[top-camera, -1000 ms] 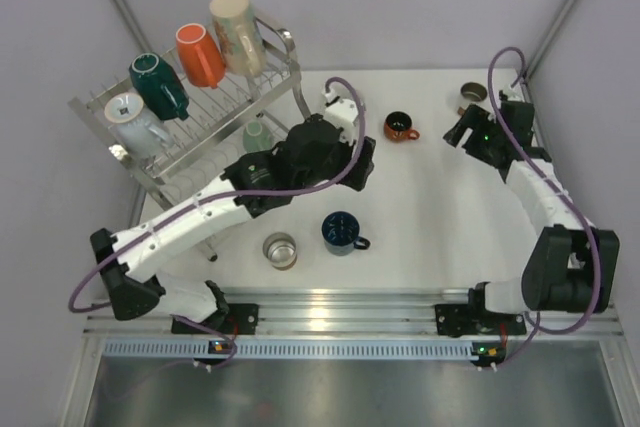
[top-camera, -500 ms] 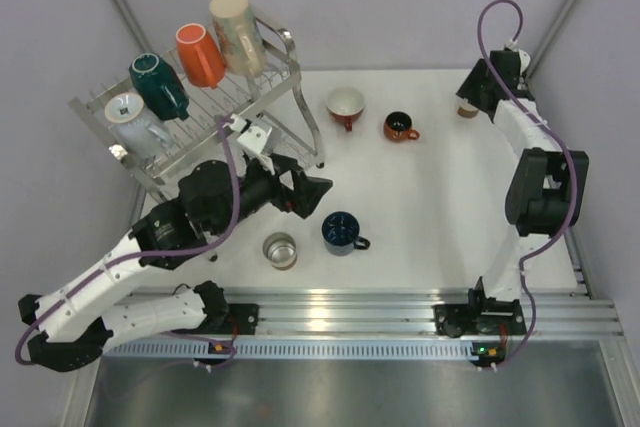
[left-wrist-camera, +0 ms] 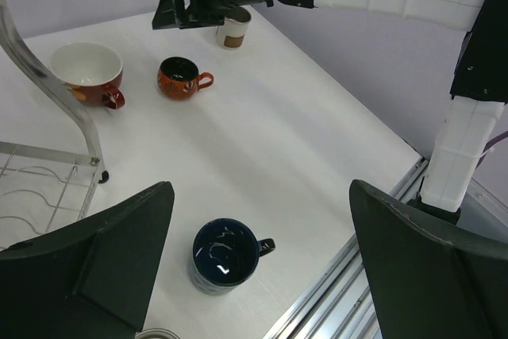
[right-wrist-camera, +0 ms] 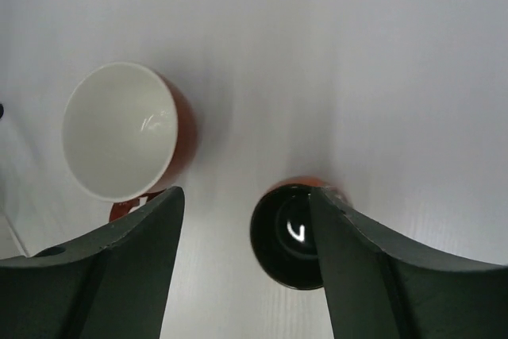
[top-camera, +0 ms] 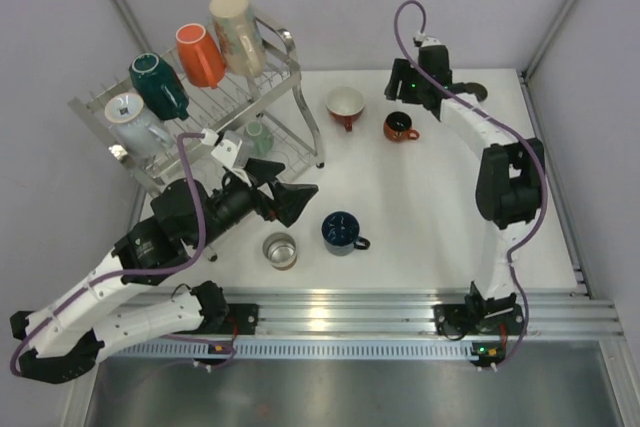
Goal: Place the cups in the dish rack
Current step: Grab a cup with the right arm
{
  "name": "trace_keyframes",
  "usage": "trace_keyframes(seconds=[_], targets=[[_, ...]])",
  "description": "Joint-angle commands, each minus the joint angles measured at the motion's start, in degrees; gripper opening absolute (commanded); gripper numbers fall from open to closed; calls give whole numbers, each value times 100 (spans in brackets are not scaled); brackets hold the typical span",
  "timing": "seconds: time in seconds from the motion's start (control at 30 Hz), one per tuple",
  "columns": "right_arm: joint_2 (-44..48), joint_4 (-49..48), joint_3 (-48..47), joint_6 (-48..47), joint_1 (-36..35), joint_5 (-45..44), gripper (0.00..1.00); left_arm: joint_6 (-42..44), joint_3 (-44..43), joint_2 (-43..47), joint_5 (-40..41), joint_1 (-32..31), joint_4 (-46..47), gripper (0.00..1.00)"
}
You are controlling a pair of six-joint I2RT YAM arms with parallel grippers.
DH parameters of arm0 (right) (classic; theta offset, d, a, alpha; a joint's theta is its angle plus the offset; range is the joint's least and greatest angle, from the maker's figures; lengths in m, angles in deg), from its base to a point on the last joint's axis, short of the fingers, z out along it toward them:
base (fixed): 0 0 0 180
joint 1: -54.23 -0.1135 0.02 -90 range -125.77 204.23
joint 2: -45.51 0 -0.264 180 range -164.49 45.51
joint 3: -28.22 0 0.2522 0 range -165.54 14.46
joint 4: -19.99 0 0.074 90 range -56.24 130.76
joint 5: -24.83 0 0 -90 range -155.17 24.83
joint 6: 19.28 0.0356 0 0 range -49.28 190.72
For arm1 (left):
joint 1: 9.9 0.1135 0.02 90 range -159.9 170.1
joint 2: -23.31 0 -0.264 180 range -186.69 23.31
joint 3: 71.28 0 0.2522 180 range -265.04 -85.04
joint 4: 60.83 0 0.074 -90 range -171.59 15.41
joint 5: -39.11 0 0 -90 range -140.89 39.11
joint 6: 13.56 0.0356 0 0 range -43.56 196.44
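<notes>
The dish rack (top-camera: 285,57) stands at the back left. It holds a pale mug (top-camera: 135,119), a dark teal cup (top-camera: 160,85), an orange cup (top-camera: 200,54) and a tall beige cup (top-camera: 238,32) on top, with a mint cup (top-camera: 260,137) below. My left gripper (top-camera: 292,195) is open and empty above the navy mug (left-wrist-camera: 225,253), which shows between its fingers (left-wrist-camera: 95,267). My right gripper (right-wrist-camera: 246,192) is open over a small orange cup with a black inside (right-wrist-camera: 290,236). The red cup with a white inside (right-wrist-camera: 119,129) stands beside that cup.
A silver metal cup (top-camera: 280,250) stands near the front, left of the navy mug (top-camera: 342,232). A small brown cup (left-wrist-camera: 234,31) stands at the far right corner behind the right arm. The metal rail (top-camera: 350,307) runs along the near edge.
My left arm has pulled back from the table's middle toward the front left, uncovering the red cup. My right arm has swung from the back right corner leftward to the small orange cup.
</notes>
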Motion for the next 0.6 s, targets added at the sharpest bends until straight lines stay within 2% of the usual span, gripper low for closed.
trace_keyframes(seconds=[0.0,0.17,0.27,0.4,0.57], targets=[[-71,-488,-80,-257,-516,-8,66,-79,27,-7,-98,12,359,97],[-553,-201,-709,-57,-878,-272,68,-184,79,142,-125,12,368,97],[-896,-16,-966,461,-992,-974,68,-264,141,204,-98,12,377,97],[-1335,185,-1308,630,-1176,-1632,68,-255,176,256,-80,12,359,96],[-1617,82,-1476,771,-1212,-1547,68,-290,229,336,-133,12,368,96]])
